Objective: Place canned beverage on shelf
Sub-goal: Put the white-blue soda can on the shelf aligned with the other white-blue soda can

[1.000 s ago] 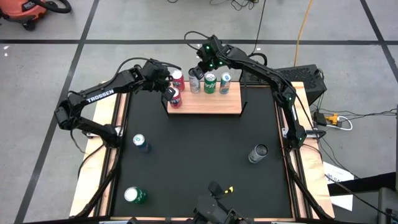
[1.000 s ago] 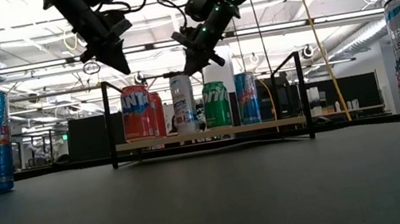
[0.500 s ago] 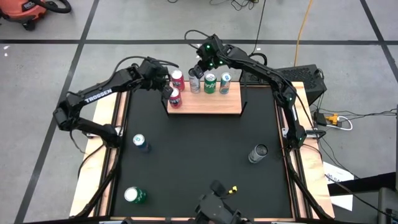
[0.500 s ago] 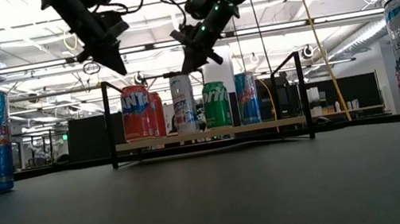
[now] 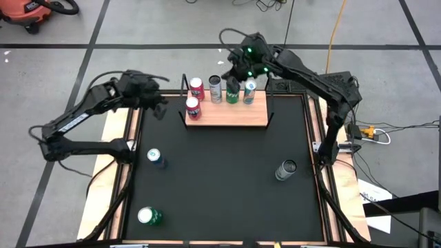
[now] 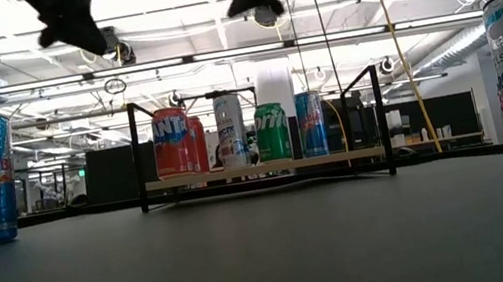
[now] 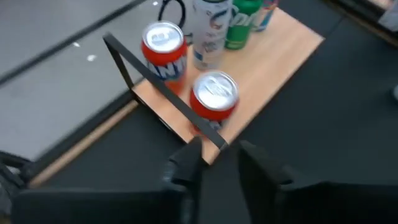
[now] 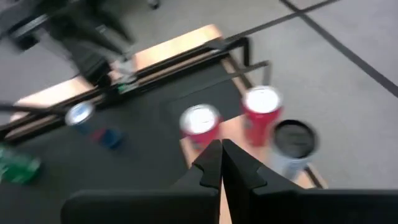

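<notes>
The light wood shelf [image 5: 231,116] with black rod brackets stands at the table's far middle. On it stand two red cans [image 5: 196,86] [image 5: 192,107], a white can [image 5: 215,88], a green can [image 5: 232,91] and a blue can [image 5: 249,91]. My left gripper [image 5: 160,107] is open and empty, left of the shelf; the left wrist view [image 7: 217,149] shows it above the shelf's left bracket. My right gripper [image 5: 238,73] is shut and empty, high over the shelf's far edge; its closed fingertips show in the right wrist view [image 8: 221,146].
Three cans stand off the shelf on the black tabletop: a blue one [image 5: 154,157] at the left, a green one [image 5: 148,216] at the near left, and a grey one [image 5: 286,169] at the right. The shelf's near half is bare board but for a red can at its left.
My left gripper has drawn back from the red cans toward the table's left edge and risen. My right gripper has risen from just above the white can and moved a little toward the far right. The cans on the shelf have stayed in place.
</notes>
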You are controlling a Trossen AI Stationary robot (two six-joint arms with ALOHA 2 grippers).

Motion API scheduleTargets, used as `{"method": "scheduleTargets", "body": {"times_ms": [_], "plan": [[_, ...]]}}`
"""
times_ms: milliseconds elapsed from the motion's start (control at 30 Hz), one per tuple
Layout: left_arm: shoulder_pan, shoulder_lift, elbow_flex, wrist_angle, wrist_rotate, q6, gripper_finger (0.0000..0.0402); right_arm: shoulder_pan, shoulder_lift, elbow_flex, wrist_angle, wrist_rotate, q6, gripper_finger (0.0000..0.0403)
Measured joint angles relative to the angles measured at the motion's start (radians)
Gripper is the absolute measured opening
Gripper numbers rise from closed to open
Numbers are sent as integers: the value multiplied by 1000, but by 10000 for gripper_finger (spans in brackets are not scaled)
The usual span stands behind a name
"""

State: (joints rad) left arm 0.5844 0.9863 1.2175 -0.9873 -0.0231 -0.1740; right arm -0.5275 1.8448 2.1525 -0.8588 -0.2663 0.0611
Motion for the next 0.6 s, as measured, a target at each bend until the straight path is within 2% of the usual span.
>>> {"method": "scheduleTargets", "body": {"times_ms": [133, 233, 367, 467, 600], "plan": [[-52, -88, -65, -15, 28, -133, 175, 71, -65, -38, -37, 4, -16, 0], [-108, -150, -144, -19, 32, -222, 214, 117, -137, -170, 29, 8, 20, 0], [-195, -210, -223, -17, 19, -343, 227, 180, -278, -480, 265, 7, 147, 0], [-259, -235, -235, -16, -8, -412, 228, 236, -397, -697, 450, 7, 225, 0], [-329, -244, -235, 9, -40, -449, 228, 313, -514, -875, 546, 11, 270, 0]]}}
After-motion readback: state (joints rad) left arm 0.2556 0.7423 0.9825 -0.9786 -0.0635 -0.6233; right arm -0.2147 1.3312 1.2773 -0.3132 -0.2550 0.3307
